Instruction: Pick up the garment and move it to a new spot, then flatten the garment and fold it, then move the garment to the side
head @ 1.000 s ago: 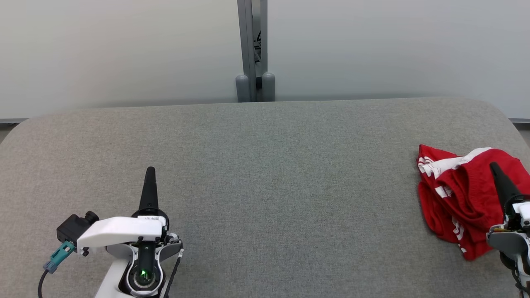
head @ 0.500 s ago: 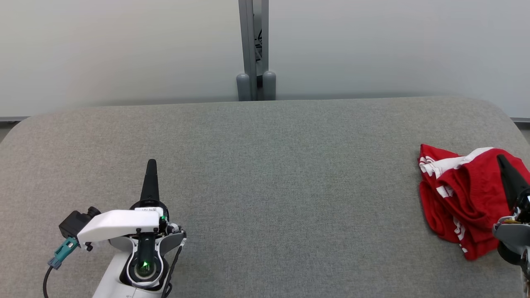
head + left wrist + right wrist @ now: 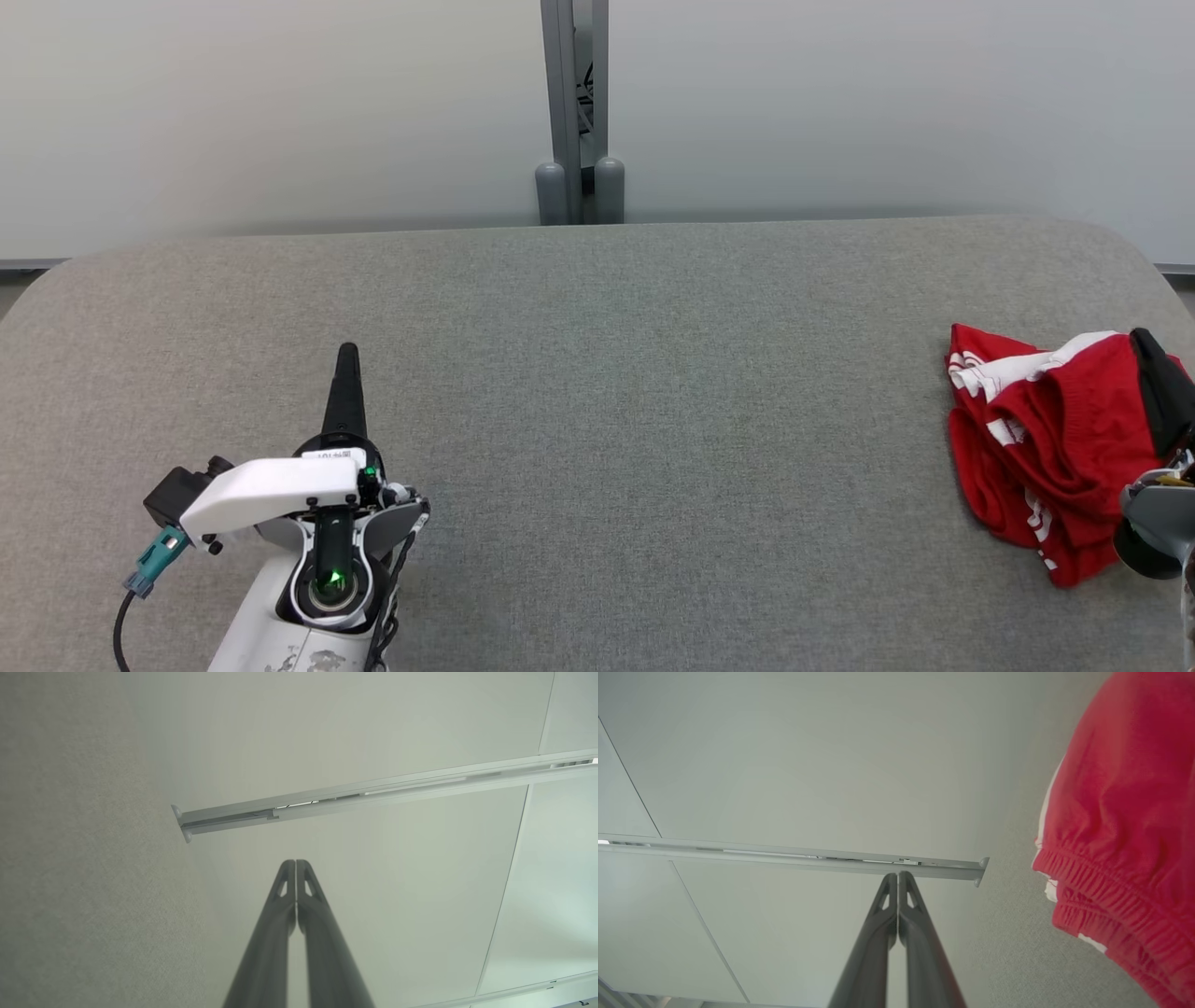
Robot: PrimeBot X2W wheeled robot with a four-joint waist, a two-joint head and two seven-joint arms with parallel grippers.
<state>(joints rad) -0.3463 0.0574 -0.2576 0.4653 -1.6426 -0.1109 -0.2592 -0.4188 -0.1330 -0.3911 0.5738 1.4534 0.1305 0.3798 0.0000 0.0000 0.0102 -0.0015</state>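
Observation:
The garment (image 3: 1046,439), red with white stripes and an elastic waistband, lies loosely folded at the right edge of the grey padded table (image 3: 597,392). My right gripper (image 3: 1141,338) is shut and empty, its dark fingers raised over the garment's right side. In the right wrist view its fingers (image 3: 896,877) meet tip to tip, with the garment (image 3: 1125,826) off to the right. At the lower left my left gripper (image 3: 347,351) is shut and empty above bare table, far from the garment. The left wrist view shows its fingers (image 3: 295,863) pressed together.
A grey post (image 3: 574,112) with two rounded feet stands behind the table's far edge, between pale wall panels. The table's right edge runs close beside the garment. A cable with a teal plug (image 3: 154,560) hangs from my left wrist.
Both grippers have barely moved and stayed shut. The right one has drifted slightly right over the garment. The garment itself has not moved.

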